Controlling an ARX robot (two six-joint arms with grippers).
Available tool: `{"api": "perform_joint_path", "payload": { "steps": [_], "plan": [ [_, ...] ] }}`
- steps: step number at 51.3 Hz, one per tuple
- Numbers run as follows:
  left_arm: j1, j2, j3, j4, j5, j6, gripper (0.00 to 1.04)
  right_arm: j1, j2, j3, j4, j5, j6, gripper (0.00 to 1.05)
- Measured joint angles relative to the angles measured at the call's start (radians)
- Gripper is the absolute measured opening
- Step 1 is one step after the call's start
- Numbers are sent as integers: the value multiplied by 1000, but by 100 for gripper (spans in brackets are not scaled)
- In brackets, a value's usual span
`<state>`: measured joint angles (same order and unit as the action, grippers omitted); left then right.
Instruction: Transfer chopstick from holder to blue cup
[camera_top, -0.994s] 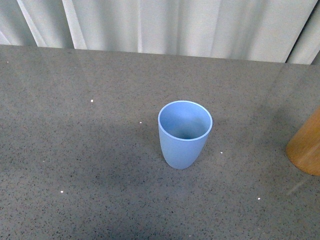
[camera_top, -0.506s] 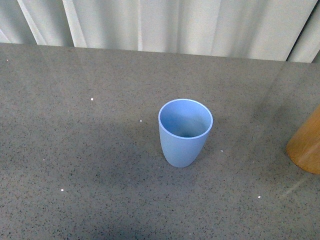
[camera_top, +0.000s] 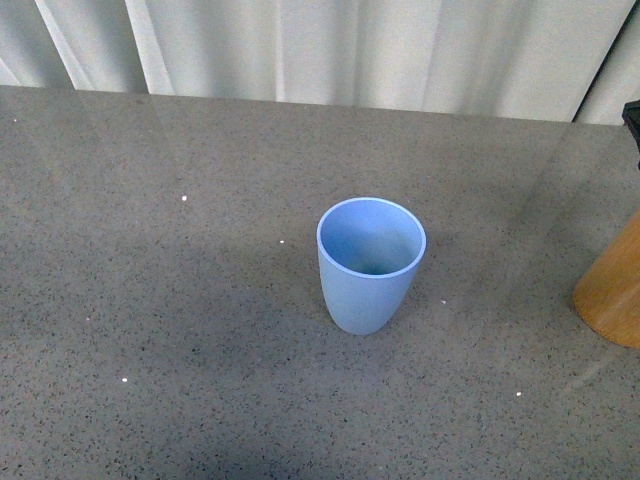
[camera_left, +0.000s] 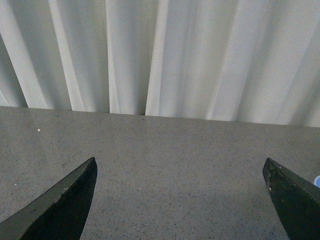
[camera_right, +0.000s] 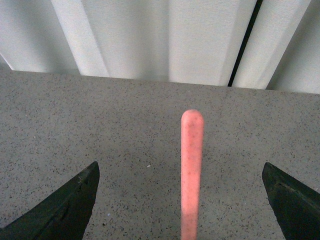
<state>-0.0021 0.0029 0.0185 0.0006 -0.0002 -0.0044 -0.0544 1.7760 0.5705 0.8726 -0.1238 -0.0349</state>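
Note:
The blue cup (camera_top: 370, 265) stands upright and empty near the middle of the grey table in the front view. The orange-brown holder (camera_top: 612, 295) is cut off by the right edge. A dark bit of my right arm (camera_top: 633, 118) shows above it. In the right wrist view a blurred pinkish-red chopstick (camera_right: 192, 170) rises between the open jaws of my right gripper (camera_right: 181, 172), touching neither finger. My left gripper (camera_left: 180, 167) is open and empty over bare table; a sliver of the blue cup (camera_left: 317, 182) shows at the picture's edge.
A speckled grey tabletop (camera_top: 180, 300) runs back to a white pleated curtain (camera_top: 340, 50) along the far edge.
A dark part of my right arm has come into the front view at the right edge, above the holder. The cup and holder have not moved.

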Motion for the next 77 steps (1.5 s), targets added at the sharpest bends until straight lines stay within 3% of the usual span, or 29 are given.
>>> {"api": "perform_joint_path", "payload": {
  "steps": [5,17,31,56,63,77],
  "plan": [
    [0,0,0,0,0,0,98,1,19,21,2,-2,13,93],
    [0,0,0,0,0,0,98,27,34,46,2,-13,40,44],
    [0,0,0,0,0,0,98,42,-22,24,8,-12,31,1],
    [0,0,0,0,0,0,98,88,-323,34,-128,19,-37,2],
    [0,0,0,0,0,0,98,155,-410,105,-187,44,-50,2],
    [0,0,0,0,0,0,98,400,-401,229,-192,72,-25,2]
  ]
}}
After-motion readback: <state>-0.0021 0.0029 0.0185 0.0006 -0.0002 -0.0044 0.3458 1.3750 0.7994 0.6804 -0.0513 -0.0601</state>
